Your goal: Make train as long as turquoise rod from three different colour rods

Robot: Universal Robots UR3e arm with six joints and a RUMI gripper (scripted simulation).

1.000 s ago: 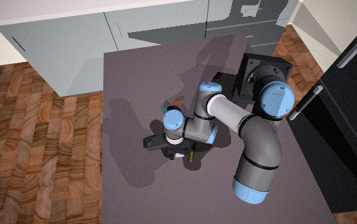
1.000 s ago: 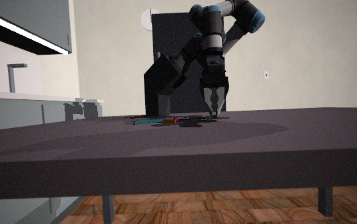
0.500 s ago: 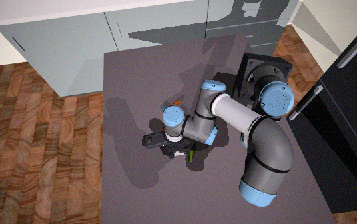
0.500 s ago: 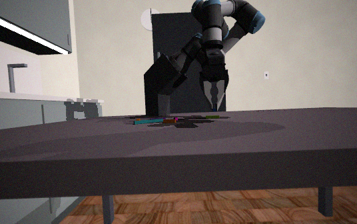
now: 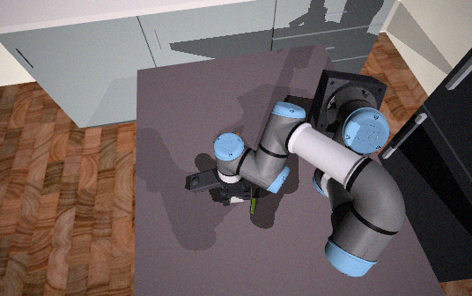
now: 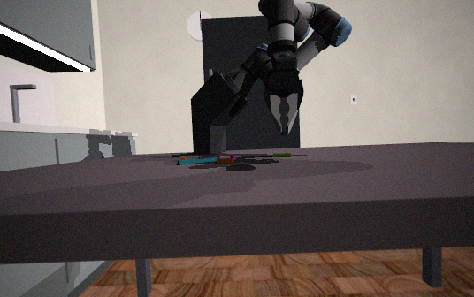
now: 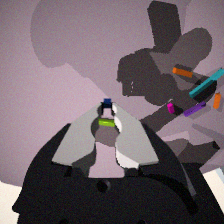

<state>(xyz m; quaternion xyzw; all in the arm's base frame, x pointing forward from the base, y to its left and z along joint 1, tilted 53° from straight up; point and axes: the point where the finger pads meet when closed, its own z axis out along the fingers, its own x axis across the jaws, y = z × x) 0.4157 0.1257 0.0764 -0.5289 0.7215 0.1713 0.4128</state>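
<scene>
top: high above the bench (image 5: 176, 264) (image 6: 239, 230), facing steeply down, whole arm in frame | exterior: low, just above bench-top height, looking nearly level across it, farther off | wrist: close behind the gripper (image 5: 238, 200) (image 6: 284, 133) (image 7: 107, 104), facing past its fingertips | shared: bench, gripper

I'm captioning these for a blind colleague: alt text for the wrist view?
A gripper holds a small blue rod; a lime rod shows between its jaws. Right: two orange rods, one turquoise, one magenta, one purple.
</scene>
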